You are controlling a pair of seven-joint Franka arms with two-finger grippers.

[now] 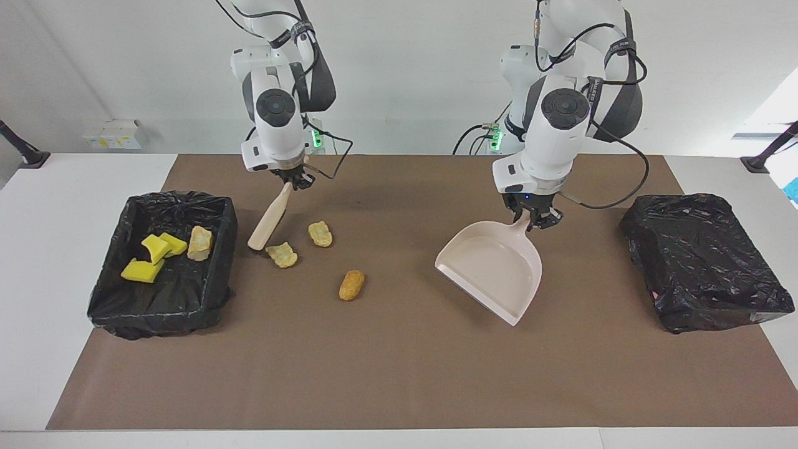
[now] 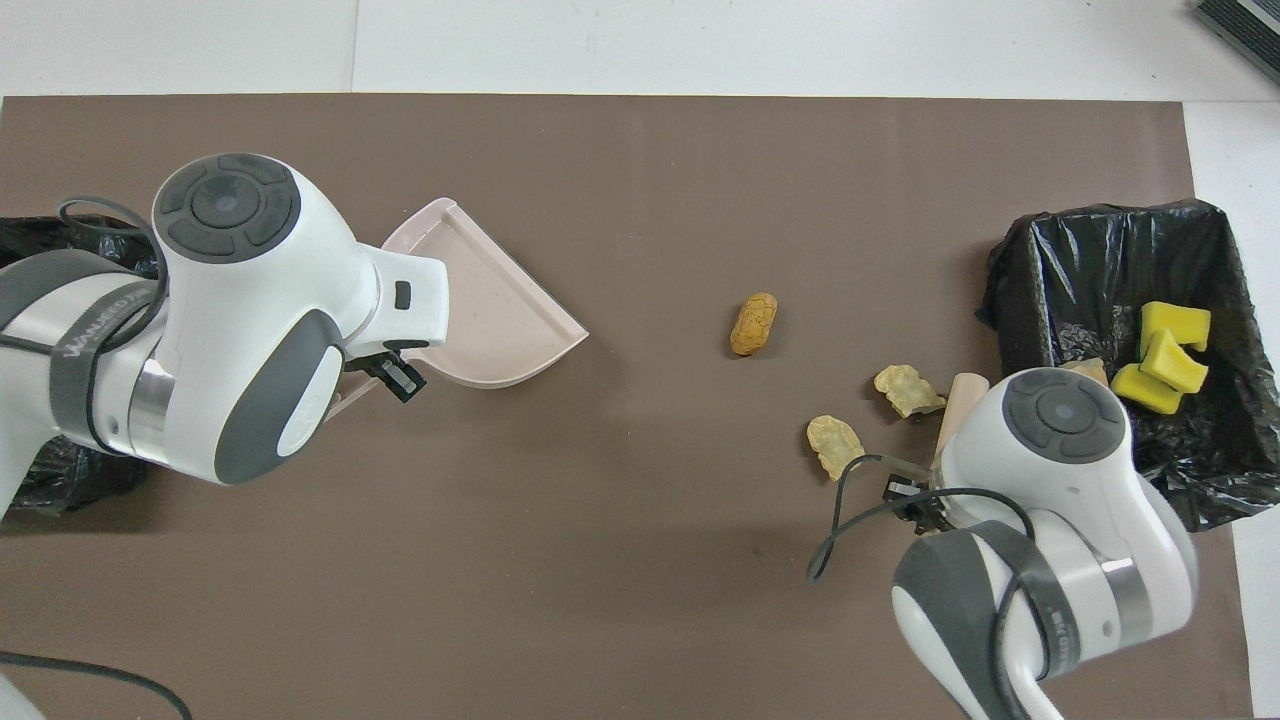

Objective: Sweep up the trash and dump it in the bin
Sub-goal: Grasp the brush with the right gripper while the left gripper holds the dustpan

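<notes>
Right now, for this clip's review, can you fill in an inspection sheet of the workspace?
Surface: brown mat on a white table.
Job's things: three bread lumps on the mat; three sponge pieces and one lump in the open bin.
Clutter: covered bin at the left arm's end.
Grippers: right gripper shut on brush; left gripper shut on dustpan.
Cables: loops at both wrists.
Surroundings: white wall, a small white box, black clamps at the table's sides.

From overhead, the right arm [image 2: 1050, 480] hides most of the brush [image 2: 962, 395] and part of the bread lump [image 2: 1090, 368] in the bin [image 2: 1030, 300]; the left arm [image 2: 240, 320] hides the dustpan [image 2: 500, 310] handle.
</notes>
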